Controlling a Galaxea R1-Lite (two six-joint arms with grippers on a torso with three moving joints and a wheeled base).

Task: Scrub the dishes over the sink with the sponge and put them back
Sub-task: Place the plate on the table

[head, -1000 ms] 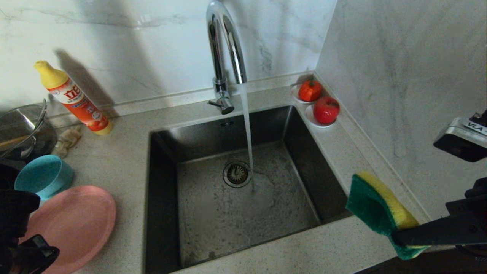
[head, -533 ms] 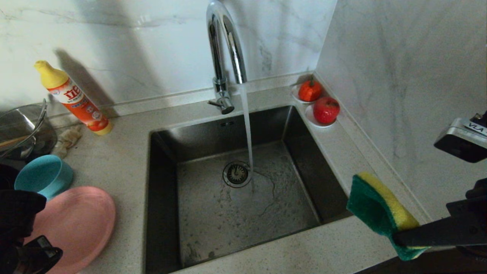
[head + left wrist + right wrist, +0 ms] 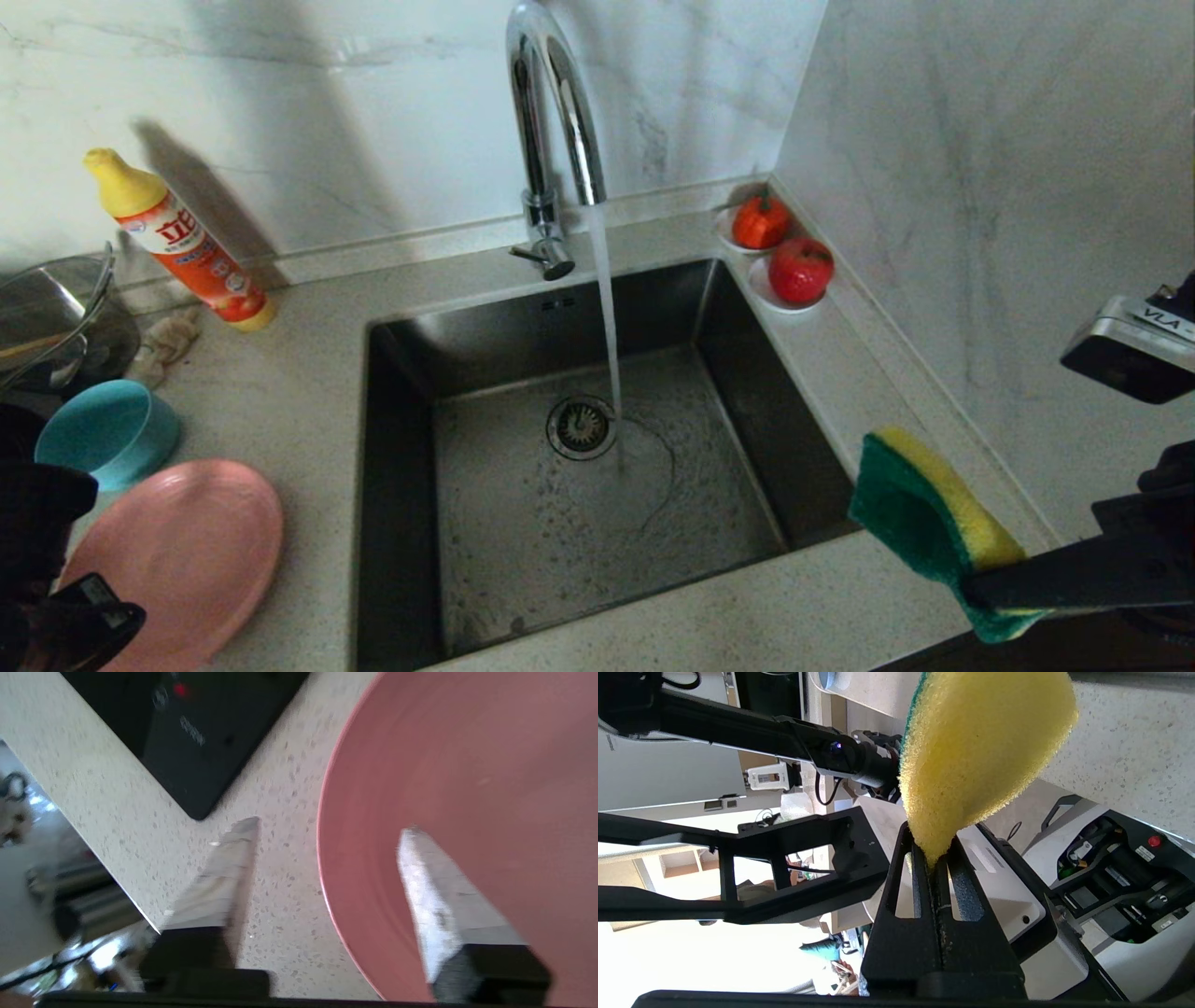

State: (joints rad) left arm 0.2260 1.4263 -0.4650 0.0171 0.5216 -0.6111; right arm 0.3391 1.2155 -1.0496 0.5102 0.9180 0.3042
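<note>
The pink plate (image 3: 177,551) lies flat on the counter left of the sink (image 3: 597,523), with the teal bowl (image 3: 107,431) just behind it. In the left wrist view my left gripper (image 3: 329,828) is open astride the plate (image 3: 467,788) rim. One of its fingers (image 3: 229,872) is over the counter and the other is over the plate, and neither grips it. The yellow and green sponge (image 3: 934,527) is pinched at its end in my right gripper (image 3: 980,583), which is shut and held above the counter at the sink's front right corner. The sponge (image 3: 980,751) sticks out past the shut fingers.
Water runs from the chrome tap (image 3: 551,112) into the basin beside the drain (image 3: 581,427). An orange detergent bottle (image 3: 177,243), a glass pot (image 3: 51,317) and a beige rag (image 3: 168,341) stand behind the bowl. Two saucers of red fruit (image 3: 784,252) sit at the sink's far right corner.
The pink plate has settled slightly lower and flatter on the counter. The right arm and the sponge have stayed in place. Water keeps running.
</note>
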